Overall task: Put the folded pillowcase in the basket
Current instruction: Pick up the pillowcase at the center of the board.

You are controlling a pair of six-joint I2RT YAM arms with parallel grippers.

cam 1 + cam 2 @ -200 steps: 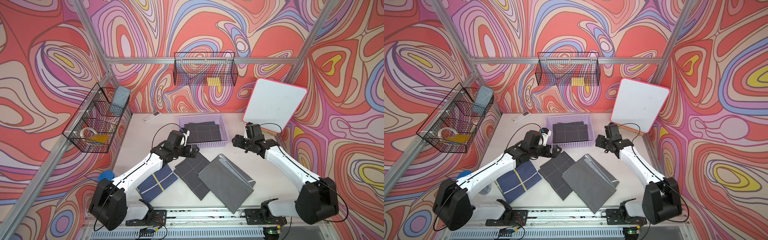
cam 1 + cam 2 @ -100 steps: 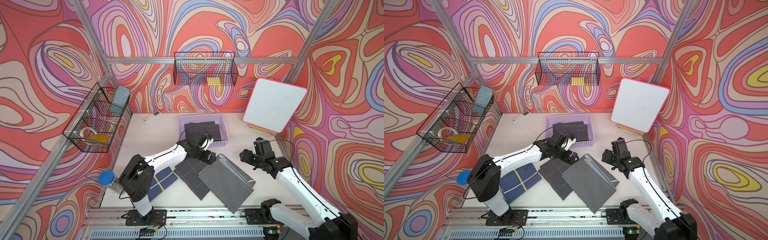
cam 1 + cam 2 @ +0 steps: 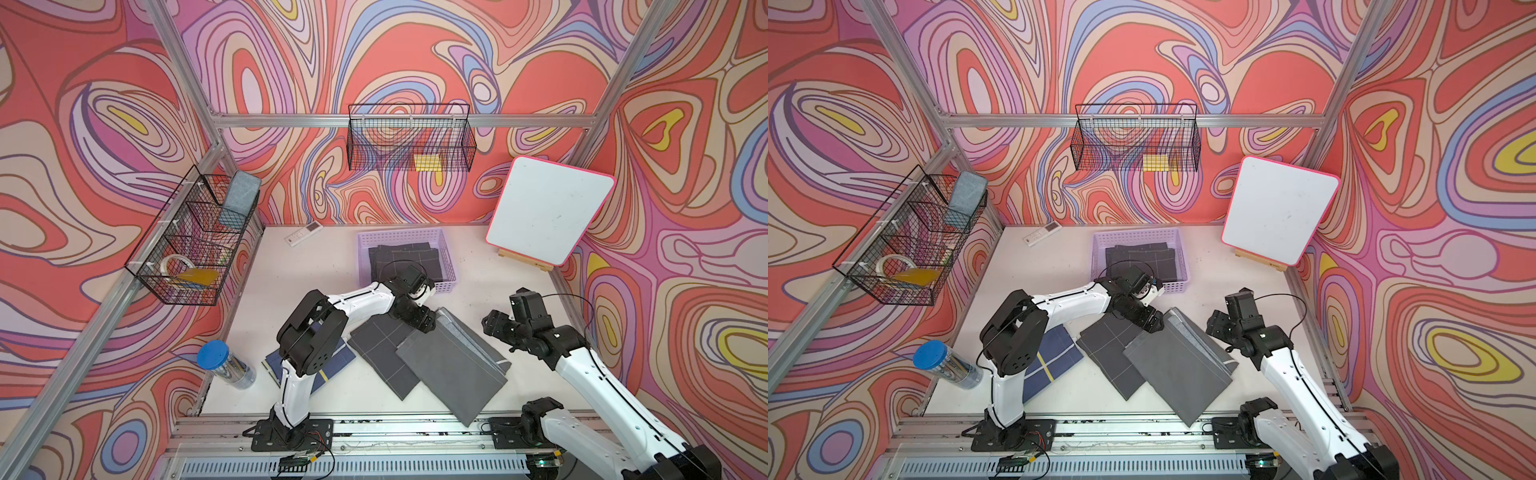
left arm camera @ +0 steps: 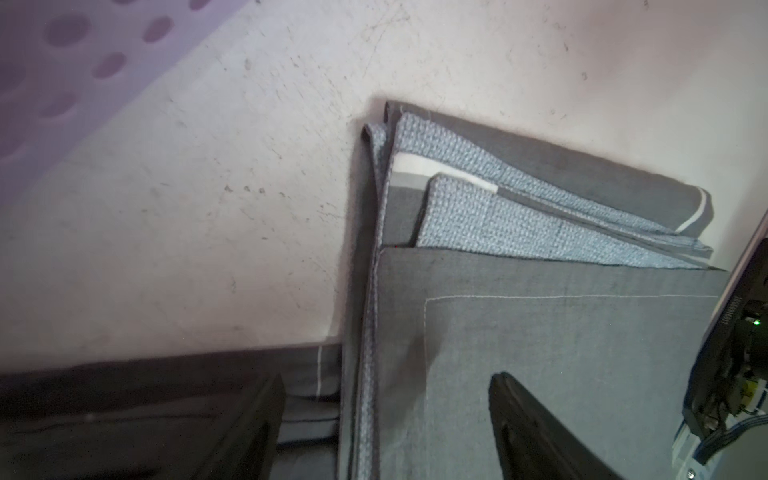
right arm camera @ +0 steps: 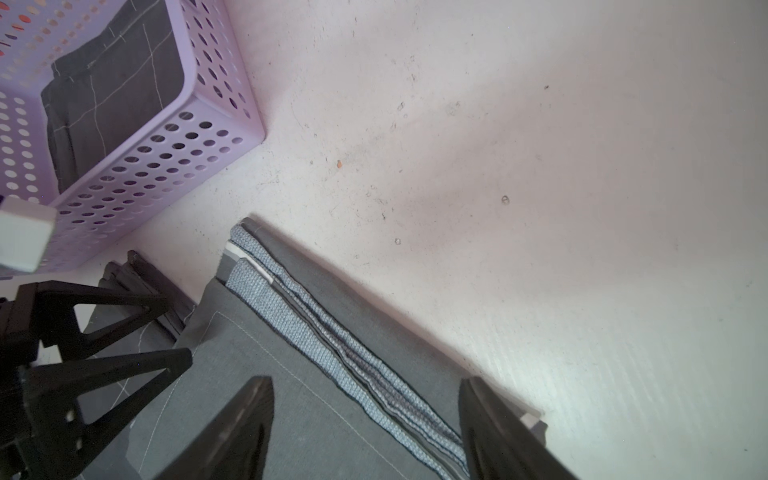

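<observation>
- The bench (image 3: 307,274) is carrying everything; nothing is being lifted off it.
- The folded pillowcase (image 3: 453,365) (image 3: 1179,361), large and plain grey, is being carried flat and skewed on the right half of the bench. One corner is reaching the front edge and the opposite corner is pointing toward the basket, near it but apart. Its left side is being laid over a checked cloth (image 3: 384,353).
- The basket (image 3: 401,237) (image 3: 1133,239) is being stood near the middle of the back edge, with a dark folded cloth (image 3: 409,259) already being held in it.
- The left gripper (image 4: 384,378) (image 3: 424,324) is being held with jaws wide apart at the pillowcase's far corner, one finger over the grey fabric and one over the checked cloth. Nothing is being gripped.
- The right gripper (image 5: 365,380) (image 3: 492,326) is likewise being held wide. The pillowcase's layered right edge is being straddled and nothing is being clamped; whether cloth is being touched cannot be told.
- The step in hand is being judged as the two-handed grasp, with the carry not yet begun.
- Next, all the loose layers are being called on to be pinched together on both sides. An even lift is then needed, so the fold is not fanned open on the way to the basket.
</observation>
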